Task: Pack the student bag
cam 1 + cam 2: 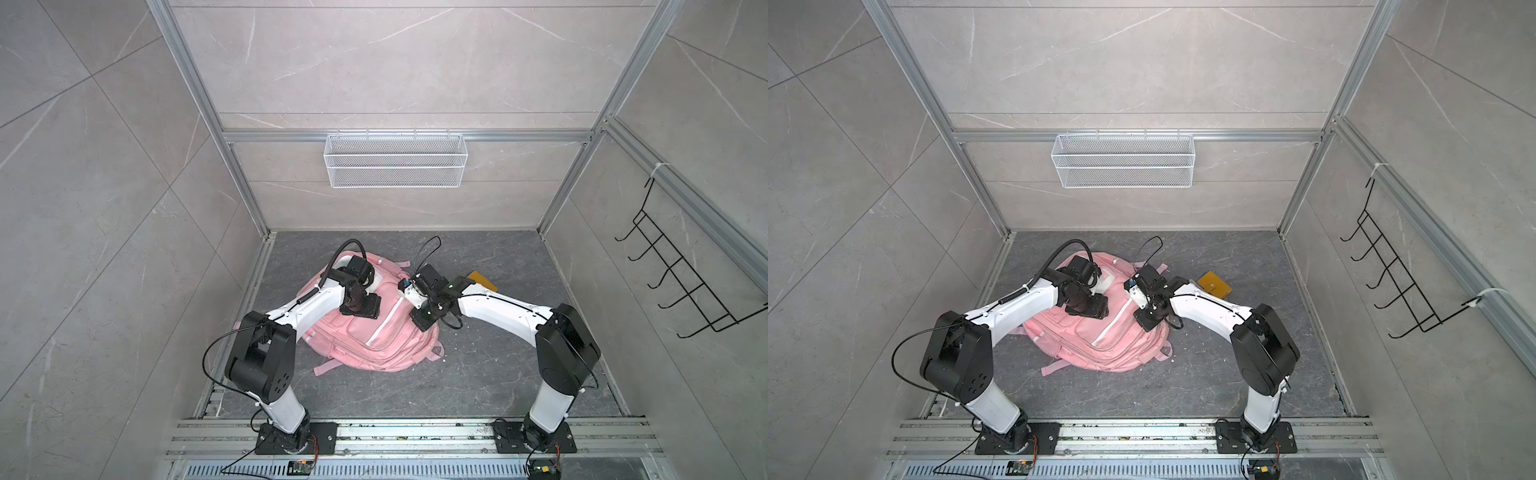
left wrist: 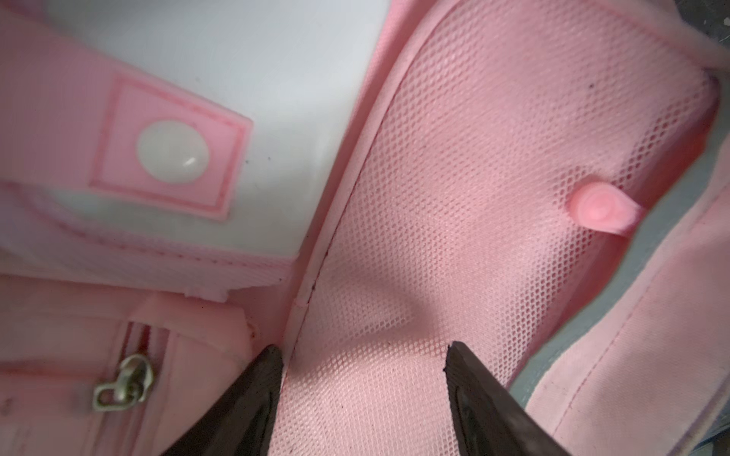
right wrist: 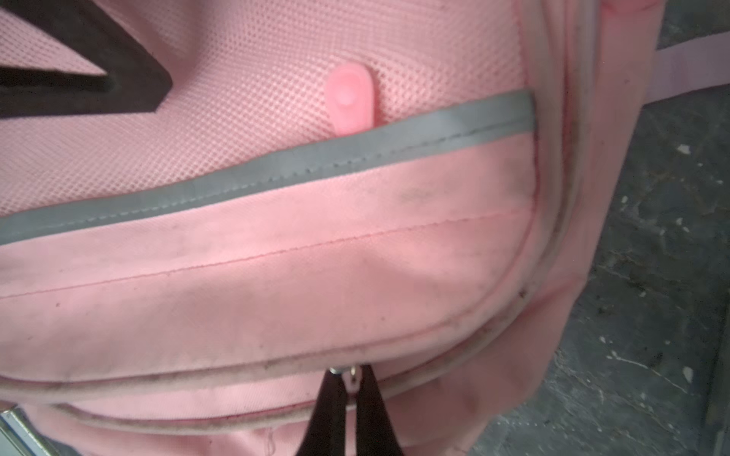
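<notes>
The dark grey, pale-veined stone floor fills the centre of both top views, flecked with small white scuffs. Pale grey marble-look tiled walls close it in: the back wall at 12 o'clock, side walls at 9 o'clock and 3 o'clock. Slanting aluminium frame posts rise from the far floor corners, joined by a horizontal aluminium rail across the back wall. A long white wire-mesh basket hangs from that rail at 12 o'clock. A black wire hook rack is tied to the frame at 3 o'clock. At 6 o'clock lie grooved aluminium base rails and a slotted metal grille. The light is even and soft.
</notes>
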Available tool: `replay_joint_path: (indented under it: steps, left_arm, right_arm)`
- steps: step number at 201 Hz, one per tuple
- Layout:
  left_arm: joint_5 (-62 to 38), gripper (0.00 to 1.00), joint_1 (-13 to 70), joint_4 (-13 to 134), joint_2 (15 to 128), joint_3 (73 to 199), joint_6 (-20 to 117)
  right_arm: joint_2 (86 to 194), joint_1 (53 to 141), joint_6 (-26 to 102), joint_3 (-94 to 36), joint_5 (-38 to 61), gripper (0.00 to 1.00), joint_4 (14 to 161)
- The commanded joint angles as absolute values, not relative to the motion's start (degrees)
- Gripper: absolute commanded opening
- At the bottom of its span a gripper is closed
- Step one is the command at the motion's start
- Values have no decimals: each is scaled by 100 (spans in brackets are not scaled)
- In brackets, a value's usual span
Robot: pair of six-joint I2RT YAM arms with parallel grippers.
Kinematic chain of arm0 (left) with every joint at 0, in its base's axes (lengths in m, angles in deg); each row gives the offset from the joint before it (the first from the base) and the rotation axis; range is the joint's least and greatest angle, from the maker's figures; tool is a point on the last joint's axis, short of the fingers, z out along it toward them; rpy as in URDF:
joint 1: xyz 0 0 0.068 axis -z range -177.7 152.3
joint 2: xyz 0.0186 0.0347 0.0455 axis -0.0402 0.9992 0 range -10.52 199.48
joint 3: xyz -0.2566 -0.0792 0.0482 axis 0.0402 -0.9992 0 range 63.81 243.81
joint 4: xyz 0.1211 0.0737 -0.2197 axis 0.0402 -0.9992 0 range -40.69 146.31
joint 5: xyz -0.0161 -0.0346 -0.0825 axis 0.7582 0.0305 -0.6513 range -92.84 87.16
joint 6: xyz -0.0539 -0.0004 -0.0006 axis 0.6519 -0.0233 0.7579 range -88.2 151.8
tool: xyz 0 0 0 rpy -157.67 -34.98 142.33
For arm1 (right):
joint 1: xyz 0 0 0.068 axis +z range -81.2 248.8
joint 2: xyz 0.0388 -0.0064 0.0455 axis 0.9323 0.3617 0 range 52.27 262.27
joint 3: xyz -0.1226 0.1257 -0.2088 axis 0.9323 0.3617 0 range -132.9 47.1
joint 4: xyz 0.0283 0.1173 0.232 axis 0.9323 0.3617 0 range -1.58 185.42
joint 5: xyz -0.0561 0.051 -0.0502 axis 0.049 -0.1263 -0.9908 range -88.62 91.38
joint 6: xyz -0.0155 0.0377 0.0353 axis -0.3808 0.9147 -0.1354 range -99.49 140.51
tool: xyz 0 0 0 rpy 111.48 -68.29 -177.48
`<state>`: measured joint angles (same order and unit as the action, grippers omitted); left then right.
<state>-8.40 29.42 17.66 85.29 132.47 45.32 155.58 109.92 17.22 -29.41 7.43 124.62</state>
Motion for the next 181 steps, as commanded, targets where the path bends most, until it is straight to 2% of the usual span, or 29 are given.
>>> replay_joint_path:
  steps: [1,20,49,73,120,150,164,181]
  left_arm:
    - [-1484,69,2898,1590,8606,13026,4563]
    - [-1574,75,2911,1571,8695,13039,4586]
    - [-949,89,2911,1309,8748,13079,4618]
    - [-746,91,2886,1443,8599,12786,4886]
    - [-546,90,2623,1969,7652,11760,5666]
    - [-955,86,2542,2220,7373,11385,5682]
    - [-1259,81,2537,2345,7412,11330,5545]
    - [-1597,69,2552,2527,7406,11295,5466]
  right_arm:
    - [15666,10938,1663,-3184,631,0,12365]
    - [15716,10940,1651,-3243,622,0,12392]
    - [15756,10920,1640,-3297,612,0,12445]
    - [15782,10914,1629,-3331,596,0,12474]
    - [15825,10879,1590,-3375,604,0,12525]
    - [15854,10870,1555,-3421,647,0,12551]
    - [15872,10871,1533,-3454,665,0,12573]
    - [15896,10870,1502,-3511,691,0,12593]
